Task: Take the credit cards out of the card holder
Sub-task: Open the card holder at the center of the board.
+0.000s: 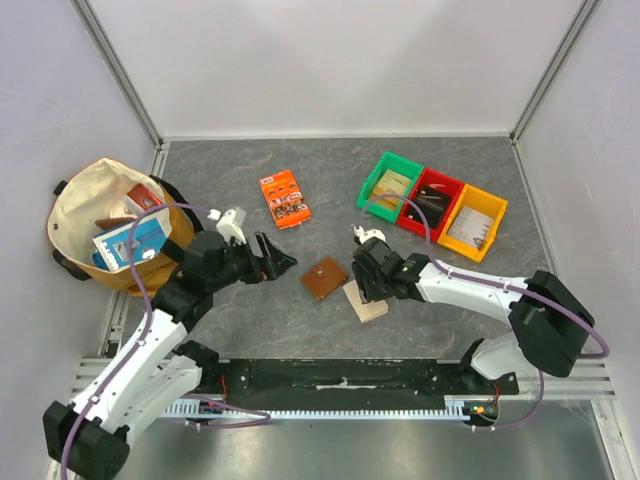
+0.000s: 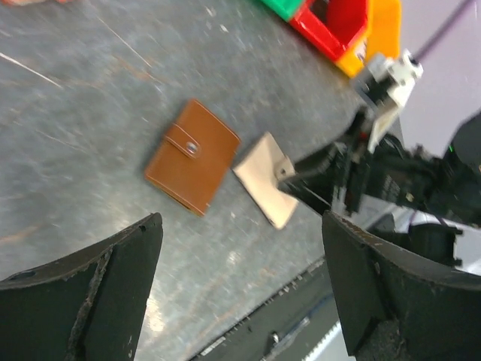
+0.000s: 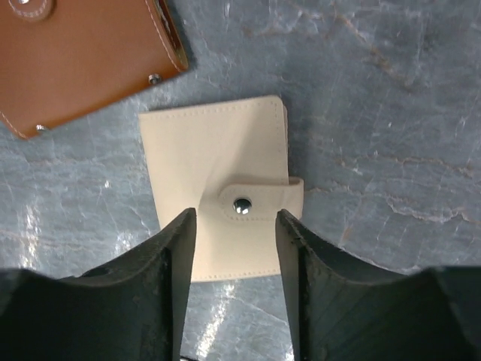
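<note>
The cream card holder (image 3: 218,158) lies flat and closed on the grey table, its snap tab (image 3: 259,201) fastened. It also shows in the top view (image 1: 366,301) and the left wrist view (image 2: 264,179). No credit cards are visible; they are hidden or out of view. My right gripper (image 3: 236,226) is closing just above the holder, its fingers either side of the snap tab; I cannot tell if they touch it. My left gripper (image 2: 240,248) is open and empty, to the left of the wallets in the top view (image 1: 278,258).
A brown wallet (image 1: 325,278) lies closed just left of the holder. An orange packet (image 1: 284,198) lies further back. Green, red and yellow bins (image 1: 432,205) stand at the back right. A cloth bag (image 1: 110,225) of items sits at the left edge.
</note>
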`<state>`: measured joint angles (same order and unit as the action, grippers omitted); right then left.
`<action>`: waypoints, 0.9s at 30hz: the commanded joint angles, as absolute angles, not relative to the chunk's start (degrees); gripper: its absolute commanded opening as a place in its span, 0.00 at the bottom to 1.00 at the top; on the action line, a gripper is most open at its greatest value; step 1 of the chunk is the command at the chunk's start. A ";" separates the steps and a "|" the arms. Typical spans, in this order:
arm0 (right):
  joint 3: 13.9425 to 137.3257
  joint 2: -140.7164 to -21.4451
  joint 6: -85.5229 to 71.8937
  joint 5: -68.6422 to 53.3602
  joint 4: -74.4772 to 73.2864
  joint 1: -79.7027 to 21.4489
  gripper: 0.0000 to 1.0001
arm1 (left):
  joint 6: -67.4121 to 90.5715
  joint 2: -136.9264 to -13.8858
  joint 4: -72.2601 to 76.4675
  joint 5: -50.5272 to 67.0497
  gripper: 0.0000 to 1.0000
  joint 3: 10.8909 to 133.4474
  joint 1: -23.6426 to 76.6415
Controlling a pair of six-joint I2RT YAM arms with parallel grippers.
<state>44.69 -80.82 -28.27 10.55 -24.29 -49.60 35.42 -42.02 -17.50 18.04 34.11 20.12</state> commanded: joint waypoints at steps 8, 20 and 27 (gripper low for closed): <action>48.25 -87.01 -25.58 12.57 -22.06 -49.57 0.45 | 54.04 -49.56 -15.12 0.89 0.91 31.64 41.55; 42.63 -86.84 -26.81 11.61 -19.69 -49.31 0.20 | 64.24 -62.47 -4.32 -8.08 0.82 30.85 55.19; 38.24 -84.91 -27.60 0.90 -13.19 -45.18 0.13 | 65.74 -73.28 -1.32 -9.40 0.72 35.50 58.36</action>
